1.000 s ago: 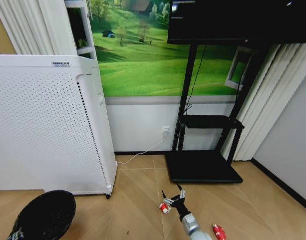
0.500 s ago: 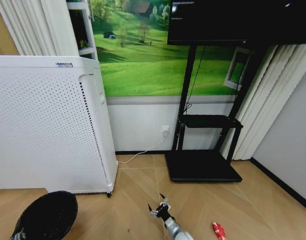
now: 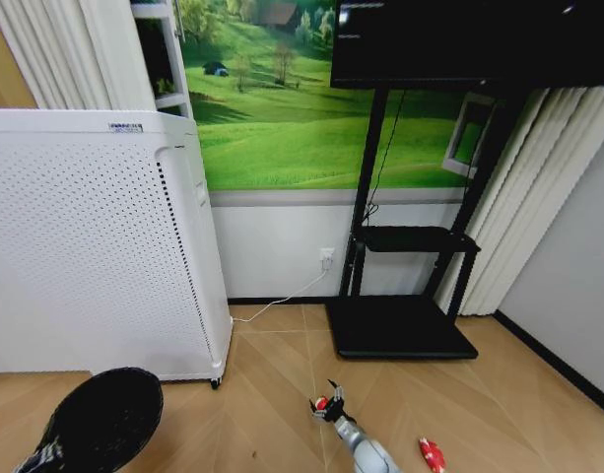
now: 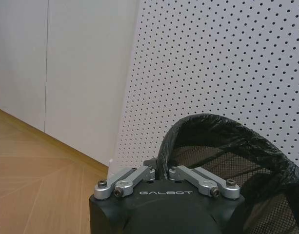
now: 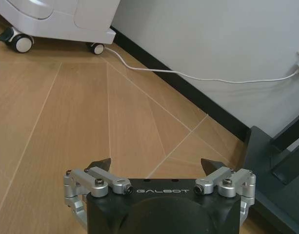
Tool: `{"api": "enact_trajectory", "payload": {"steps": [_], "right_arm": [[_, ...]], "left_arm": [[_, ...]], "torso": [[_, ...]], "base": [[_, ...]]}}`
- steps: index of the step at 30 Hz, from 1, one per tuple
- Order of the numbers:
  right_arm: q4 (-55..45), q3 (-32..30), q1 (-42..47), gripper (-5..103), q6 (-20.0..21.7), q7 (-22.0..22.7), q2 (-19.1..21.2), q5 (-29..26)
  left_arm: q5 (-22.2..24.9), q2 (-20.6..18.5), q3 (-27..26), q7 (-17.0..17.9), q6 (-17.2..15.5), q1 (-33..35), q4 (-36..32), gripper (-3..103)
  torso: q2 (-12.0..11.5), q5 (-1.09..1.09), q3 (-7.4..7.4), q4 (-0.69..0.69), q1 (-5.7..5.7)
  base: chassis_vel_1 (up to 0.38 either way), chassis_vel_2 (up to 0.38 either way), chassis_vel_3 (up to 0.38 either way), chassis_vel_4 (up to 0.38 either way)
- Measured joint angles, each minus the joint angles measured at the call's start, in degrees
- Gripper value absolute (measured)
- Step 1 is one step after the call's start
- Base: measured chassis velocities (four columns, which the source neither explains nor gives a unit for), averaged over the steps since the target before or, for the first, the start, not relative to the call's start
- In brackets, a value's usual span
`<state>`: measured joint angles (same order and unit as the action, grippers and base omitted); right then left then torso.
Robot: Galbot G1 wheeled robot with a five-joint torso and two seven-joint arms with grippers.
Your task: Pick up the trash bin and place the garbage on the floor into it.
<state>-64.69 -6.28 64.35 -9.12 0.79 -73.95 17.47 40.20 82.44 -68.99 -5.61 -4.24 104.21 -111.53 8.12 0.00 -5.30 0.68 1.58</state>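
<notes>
Light tan herringbone parquet floor was seen, with a white perforated appliance on castors against the wall and a black TV stand beside it. The small round black plastic trash bin was held off the floor by the left gripper, jaws pinched on its rim. The right gripper was low over bare parquet, jaws spread, a red-and-white crumpled scrap seen at its tip. A small red item lay nearby on the floor

Matt tan wooden floor at frame bottom; perforated white plastic appliance at left; trash bin lined with crinkled glossy black film; left pincer with brushed metal links.
</notes>
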Motion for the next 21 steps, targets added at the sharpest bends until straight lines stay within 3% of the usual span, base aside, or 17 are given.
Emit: {"api": "enact_trajectory", "payload": {"steps": [21], "right_arm": [[12.7,1.1,-4.9,100,-0.6,-2.1,-2.0,3.9]], "left_arm": [[-0.1,0.6,0.5,-0.2,0.0,0.9,-2.6,6]], "torso": [[0.0,0.0,0.0,-0.01,0.0]], "base": [[0.0,0.0,0.0,0.0]]}}
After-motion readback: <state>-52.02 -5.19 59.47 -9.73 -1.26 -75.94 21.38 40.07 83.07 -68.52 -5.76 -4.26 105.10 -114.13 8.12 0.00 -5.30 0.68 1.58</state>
